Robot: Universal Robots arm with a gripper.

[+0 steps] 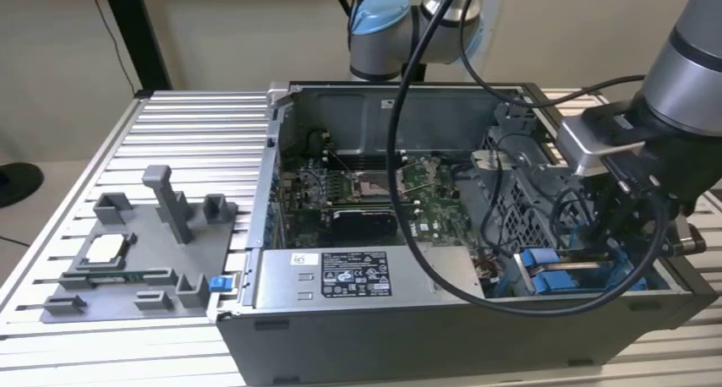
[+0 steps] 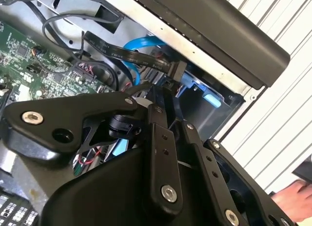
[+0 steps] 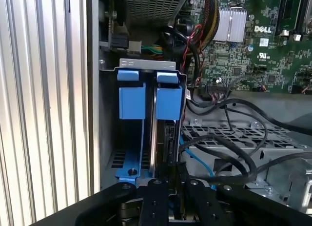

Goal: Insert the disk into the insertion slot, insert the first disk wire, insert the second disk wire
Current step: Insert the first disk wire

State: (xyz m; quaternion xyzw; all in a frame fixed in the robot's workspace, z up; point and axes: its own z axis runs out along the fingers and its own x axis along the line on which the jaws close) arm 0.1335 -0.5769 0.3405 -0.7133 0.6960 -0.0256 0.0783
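The gripper [image 3: 176, 171], fingers pressed almost together, has its tips against a black cable plug [image 2: 176, 70] beside the blue-framed disk [image 3: 168, 104], which stands upright in a corner of the computer case [image 1: 451, 336].

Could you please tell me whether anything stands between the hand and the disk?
Nothing visible does. In the first wrist view the hand sits right at the edge of the disk; the loose black cables lie off to one side of them.
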